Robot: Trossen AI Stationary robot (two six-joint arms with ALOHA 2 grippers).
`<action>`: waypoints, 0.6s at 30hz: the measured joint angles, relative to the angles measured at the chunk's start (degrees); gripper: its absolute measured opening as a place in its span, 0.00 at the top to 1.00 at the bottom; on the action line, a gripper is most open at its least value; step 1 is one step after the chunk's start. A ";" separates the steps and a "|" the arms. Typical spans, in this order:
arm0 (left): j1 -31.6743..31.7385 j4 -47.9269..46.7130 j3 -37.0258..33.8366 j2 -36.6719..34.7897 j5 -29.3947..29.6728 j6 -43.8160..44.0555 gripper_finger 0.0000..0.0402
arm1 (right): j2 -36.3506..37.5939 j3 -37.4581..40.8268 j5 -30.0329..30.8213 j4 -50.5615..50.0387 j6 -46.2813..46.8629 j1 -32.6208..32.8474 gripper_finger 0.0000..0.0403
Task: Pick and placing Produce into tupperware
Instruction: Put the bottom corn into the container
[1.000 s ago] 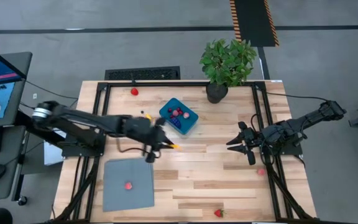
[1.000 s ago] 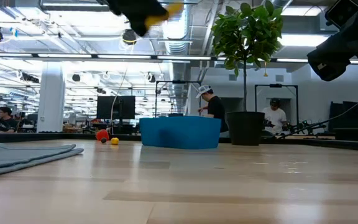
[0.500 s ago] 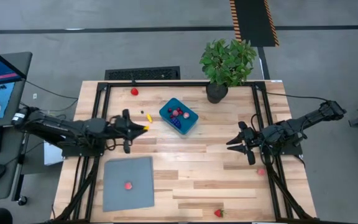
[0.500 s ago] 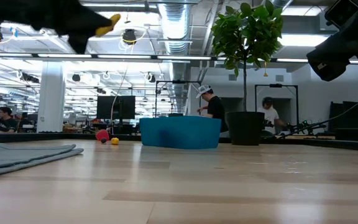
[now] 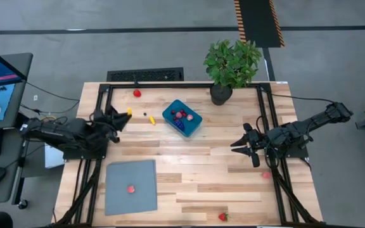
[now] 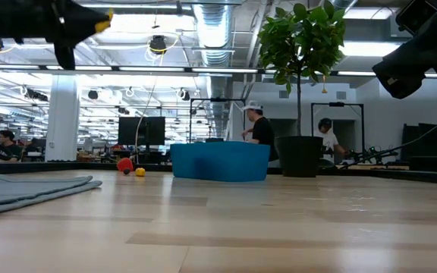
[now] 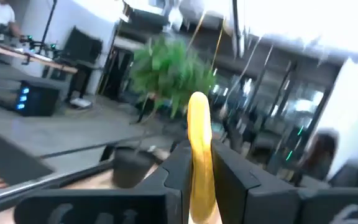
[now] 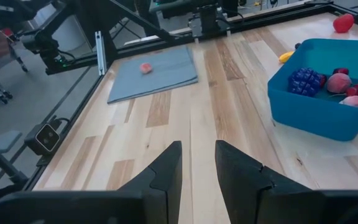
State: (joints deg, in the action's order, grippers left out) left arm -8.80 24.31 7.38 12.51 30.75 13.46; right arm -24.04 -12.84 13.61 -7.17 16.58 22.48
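Note:
My left gripper (image 5: 123, 114) is drawn back over the table's left edge, shut on a yellow produce piece (image 7: 198, 118). The teal tupperware (image 5: 182, 118) stands far of centre and holds purple, pink and red produce (image 8: 328, 81). Loose produce lies about: a yellow piece (image 5: 152, 120) left of the tupperware, a red one (image 5: 137, 93) by the far edge, a pink one (image 5: 130, 188) on the grey sheet (image 5: 130, 196), a strawberry (image 5: 222, 216) at the near edge, and a pink one (image 5: 266, 174) at the right. My right gripper (image 5: 238, 144) hangs open above the table's right side with nothing between its fingers. My left gripper pinches the yellow piece's lower stretch (image 7: 200, 186) between its two fingers. The piece runs along the fingers, and its rounded end (image 5: 129, 111) sticks out past the fingertips. The fingers lie about level, pointing toward the table's right. The piece is lifted clear of the table.
A potted green plant (image 5: 232, 66) stands at the far edge, right of the tupperware. A small black bit (image 5: 145, 114) lies near the loose yellow piece. Black frame rails (image 5: 100, 101) run along the table's left, right and far sides. People show in the room behind the table.
My left gripper has pulled back from the table's middle toward the left and far edges, carrying the yellow piece clear of the table. It has tipped from pointing downward to about level and has rolled. My right arm has kept still.

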 joint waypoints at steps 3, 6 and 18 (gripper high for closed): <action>-0.02 1.33 0.00 -2.50 0.14 6.37 0.90 | 0.00 0.00 0.00 -0.03 0.00 0.00 0.71; -0.02 1.20 0.00 -4.46 2.44 14.41 0.90 | -0.01 0.00 0.00 -0.05 0.00 0.00 0.71; 0.00 0.68 0.04 -6.87 -2.02 24.06 0.90 | -0.01 0.00 0.00 -0.08 -0.03 0.00 0.71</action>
State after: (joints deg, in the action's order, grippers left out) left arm -8.80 25.00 7.42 5.65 28.74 37.52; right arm -24.05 -12.84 13.61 -7.25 16.55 22.48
